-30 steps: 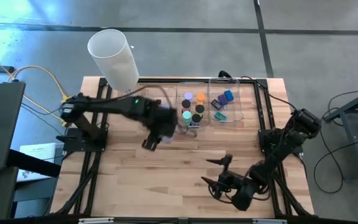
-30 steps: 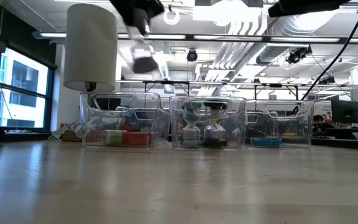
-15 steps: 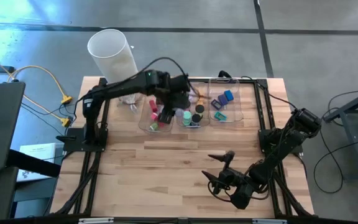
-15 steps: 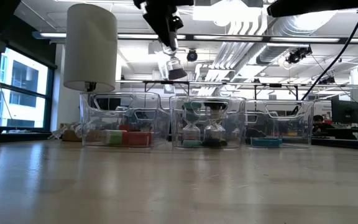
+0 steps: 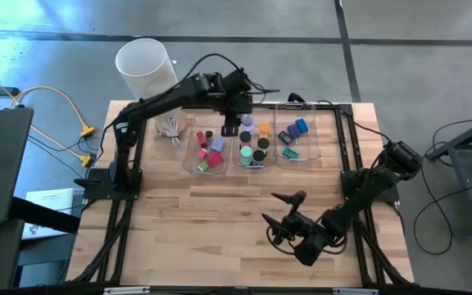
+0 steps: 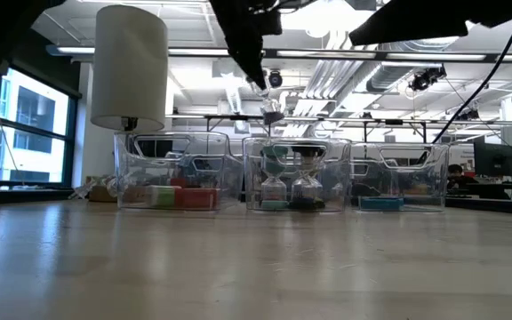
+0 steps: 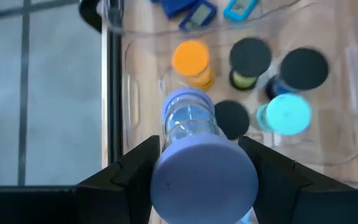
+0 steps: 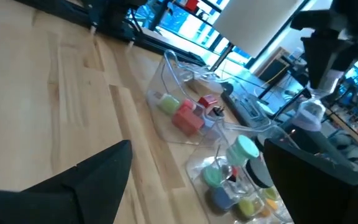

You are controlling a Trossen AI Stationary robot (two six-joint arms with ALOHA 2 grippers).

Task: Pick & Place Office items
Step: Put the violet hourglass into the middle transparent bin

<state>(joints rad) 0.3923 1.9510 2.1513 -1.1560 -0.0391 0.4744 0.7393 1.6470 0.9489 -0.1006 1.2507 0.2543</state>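
My left gripper (image 5: 234,123) hangs above the far end of the middle clear tray (image 5: 238,157) and is shut on a lavender-capped clear piece (image 7: 194,143), also seen hanging in the low view (image 6: 272,111). In the middle tray lie orange (image 7: 191,57), teal (image 7: 284,114) and black (image 7: 250,55) caps. The left tray (image 5: 188,160) holds red, pink and green pieces. The right tray (image 5: 314,143) holds blue clips. My right gripper (image 5: 281,217) stands open well above the near right of the table, nothing between its fingers (image 8: 73,186). My left gripper pinches the lavender-capped piece between its two fingers, near the large cap closest to the wrist (image 7: 204,180). The fingers come from above, slanting down, and lie along the piece. It hangs below them, its far cap (image 7: 188,102) lowest, clear of the tray.
A big white cylinder (image 5: 148,70) stands at the far left corner, beside the left tray. Some small clear bits (image 5: 170,129) lie on the wood left of the trays. Bare wood (image 5: 211,221) stretches across the table's near half.
My left gripper has swung toward the table's right and far edge, from in front of the left tray to above the middle tray, carrying the lavender-capped piece clear of everything. My right gripper has turned a little and shifted slightly, staying open.
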